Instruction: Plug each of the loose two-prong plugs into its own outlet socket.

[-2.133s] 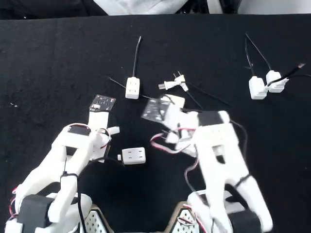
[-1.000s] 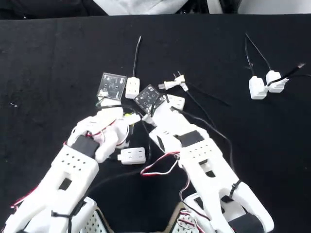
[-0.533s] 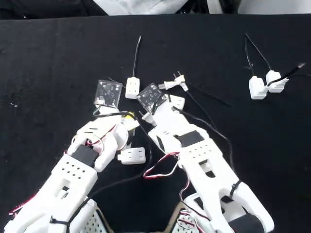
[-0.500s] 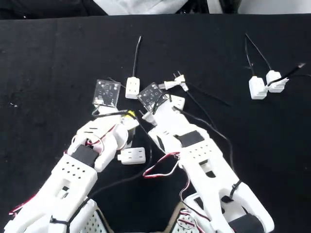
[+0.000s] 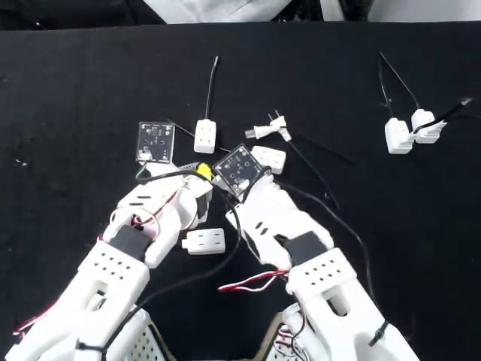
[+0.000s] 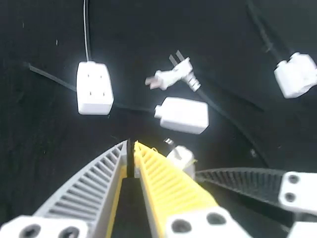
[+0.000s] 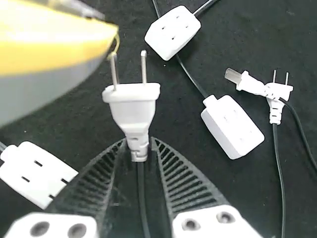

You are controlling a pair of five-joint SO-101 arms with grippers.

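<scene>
Closest to you, between the two arms, the nearest outlet socket point(image 5: 205, 241) lies empty on the black table point(image 5: 75, 90). Just beyond it your right gripper point(image 7: 138, 144) is clamped on the cord end of a white two-prong plug point(image 7: 131, 101), whose bare prongs point away from the arm and sit in no socket. Your left gripper point(image 6: 131, 145) hangs just beside those prongs, its grey and yellow fingers drawn almost together; I can make out nothing between them. Past both grippers lie two more empty sockets, the middle outlet socket point(image 5: 268, 159) and the corded outlet socket point(image 5: 204, 135). Near them, two loose plugs point(image 5: 269, 129) lie touching each other. Far off to the right, two plug-and-socket pairs lie side by side and look already joined. By my reckoning you have two pairings done and three to go: the plug in your right gripper comes first, and it has yet to be lined up with a socket.
</scene>
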